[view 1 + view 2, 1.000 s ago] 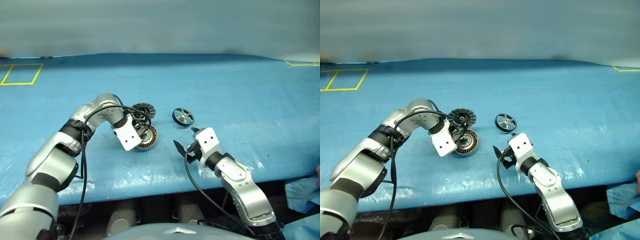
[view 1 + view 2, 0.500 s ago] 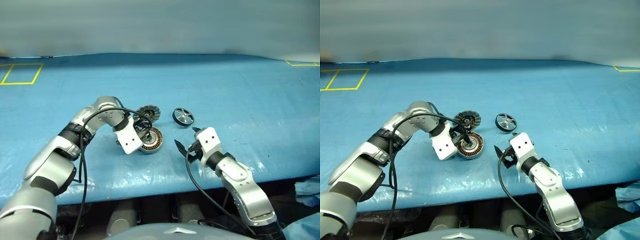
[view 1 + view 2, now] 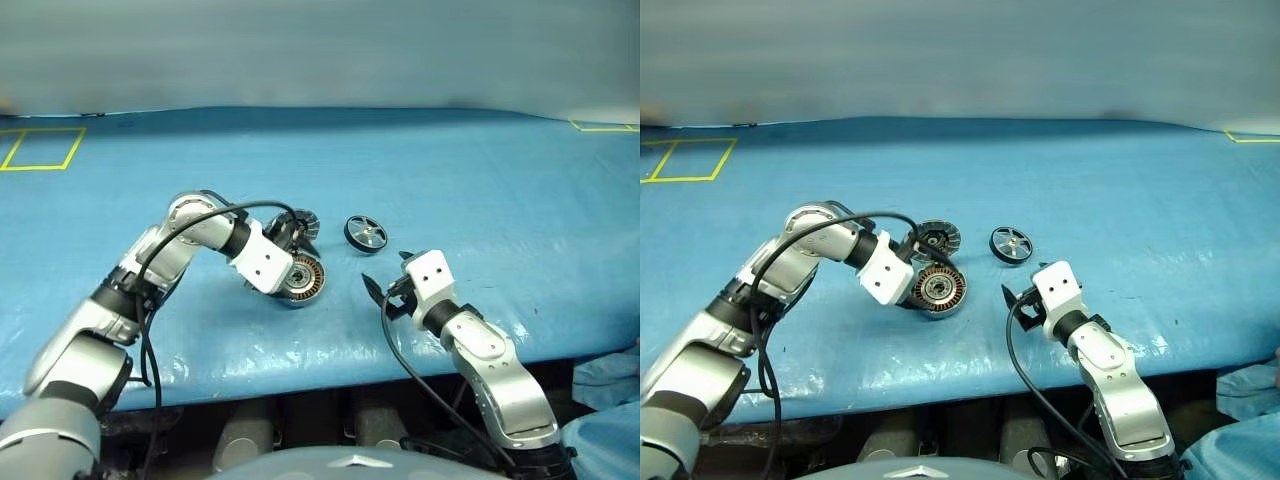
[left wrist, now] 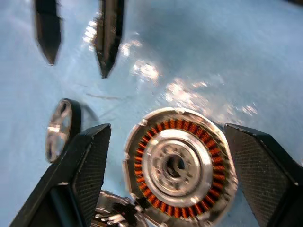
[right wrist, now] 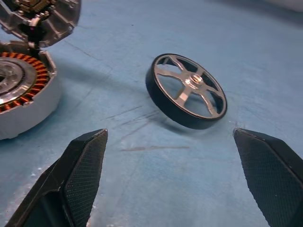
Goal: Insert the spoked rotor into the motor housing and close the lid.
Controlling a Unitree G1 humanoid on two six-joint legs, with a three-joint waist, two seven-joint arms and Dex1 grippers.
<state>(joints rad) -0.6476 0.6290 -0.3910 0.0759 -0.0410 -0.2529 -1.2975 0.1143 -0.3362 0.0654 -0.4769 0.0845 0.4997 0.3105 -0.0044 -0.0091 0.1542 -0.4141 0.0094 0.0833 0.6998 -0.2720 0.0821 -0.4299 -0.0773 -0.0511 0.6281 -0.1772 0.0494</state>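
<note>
The motor housing [image 3: 300, 277] lies flat on the blue table, its copper windings facing up. Its ribbed lid [image 3: 300, 224] stands swung open at the far side, still joined to it. My left gripper [image 4: 166, 132] hovers just above the housing, open, with a finger [image 4: 87, 161] on either side and a gap to the casing. The spoked rotor [image 3: 366, 232] rests on the table to the right of the housing, slightly tilted. My right gripper [image 5: 169, 134] is open and empty, a short way in front of the rotor [image 5: 187, 92] and pointing at it.
The blue sheet-covered table [image 3: 480, 170] stretches far back and to both sides. Yellow tape squares mark its far left [image 3: 40, 148] and far right [image 3: 605, 126] corners. The table's front edge runs just below both arms. A blue cloth [image 3: 605, 365] lies at the lower right.
My left gripper opened, let go of the housing, then rose and turned over it. The housing now lies flat. My right gripper shifted slightly to the right.
</note>
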